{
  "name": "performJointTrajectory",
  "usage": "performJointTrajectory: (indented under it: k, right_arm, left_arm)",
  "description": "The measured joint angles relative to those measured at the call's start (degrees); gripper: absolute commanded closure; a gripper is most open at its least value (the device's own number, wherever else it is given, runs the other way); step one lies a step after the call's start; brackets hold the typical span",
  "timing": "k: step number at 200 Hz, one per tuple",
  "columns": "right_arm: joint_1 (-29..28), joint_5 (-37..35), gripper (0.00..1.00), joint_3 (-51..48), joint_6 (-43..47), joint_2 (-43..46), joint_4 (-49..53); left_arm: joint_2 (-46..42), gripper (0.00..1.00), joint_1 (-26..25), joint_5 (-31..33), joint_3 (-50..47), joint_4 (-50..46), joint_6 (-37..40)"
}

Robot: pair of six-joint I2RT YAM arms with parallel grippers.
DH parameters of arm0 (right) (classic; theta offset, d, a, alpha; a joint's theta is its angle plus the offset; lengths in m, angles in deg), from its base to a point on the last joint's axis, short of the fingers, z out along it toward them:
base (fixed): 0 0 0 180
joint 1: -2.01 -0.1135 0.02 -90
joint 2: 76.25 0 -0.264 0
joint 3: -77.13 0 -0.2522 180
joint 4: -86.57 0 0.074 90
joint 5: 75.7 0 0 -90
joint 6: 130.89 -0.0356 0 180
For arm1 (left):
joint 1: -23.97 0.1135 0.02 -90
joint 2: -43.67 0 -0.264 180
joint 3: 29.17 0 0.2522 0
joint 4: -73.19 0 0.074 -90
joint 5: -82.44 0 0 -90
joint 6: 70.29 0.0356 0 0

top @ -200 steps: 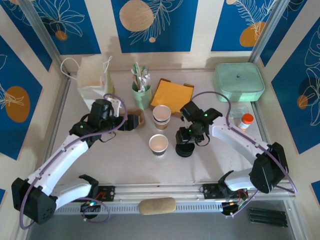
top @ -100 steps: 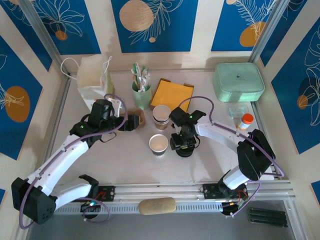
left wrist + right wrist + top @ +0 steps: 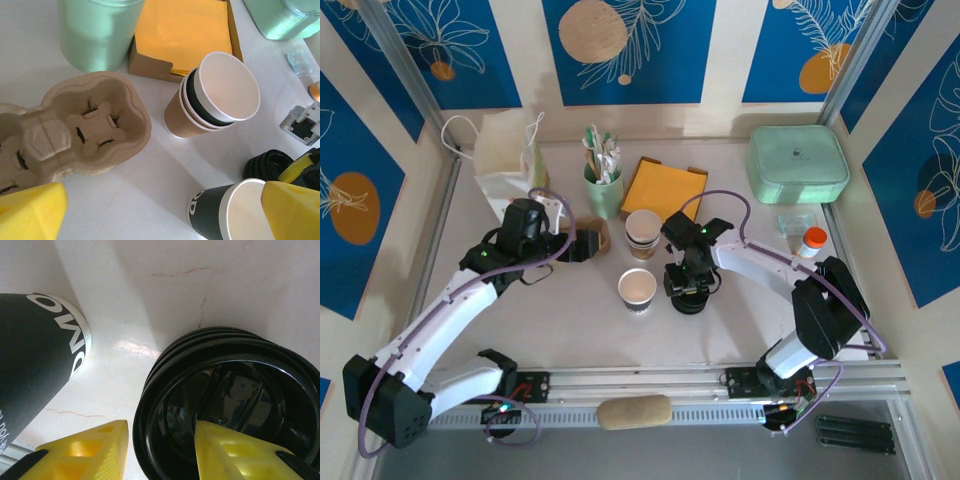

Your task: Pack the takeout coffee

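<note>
Takeout coffee cup stood upright and lidless on the table, just beside the stack of black lids. The right gripper had one yellow finger outside the stack's rim and one inside, but whether it pinched the rim could not be told. The left gripper hung spread wide near the pulp cup carrier.

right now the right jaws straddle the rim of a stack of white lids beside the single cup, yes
No: the lids are black, not white, as the right wrist view shows. The right jaws do straddle the stack's rim beside the single cup.
</note>
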Motion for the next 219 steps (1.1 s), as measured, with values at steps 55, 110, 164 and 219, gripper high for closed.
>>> performJointTrajectory:
  k: [55,110,164,219]
  right_arm:
    - [0.2,-0.2,0.75,0.0,0.8,-1.0,-0.7]
    - [2.5,-1.2,0.84,0.0,1.2,-1.0,-0.9]
    - [6.5,-1.2,0.98,1.0,1.9,-0.9,-1.2]
    - [8.0,-1.0,1.0,1.8,2.1,1.1,-1.7]
  left_arm:
    - [0.0,0.01,-0.2,0.0,0.0,0.0,0.0]
    - [0.0,0.01,-0.3,0.0,0.0,0.0,0.0]
    - [1.1,0.01,-0.7,0.0,0.0,0.3,-0.1]
    - [1.1,0.01,-0.8,0.0,0.0,0.5,-0.1]
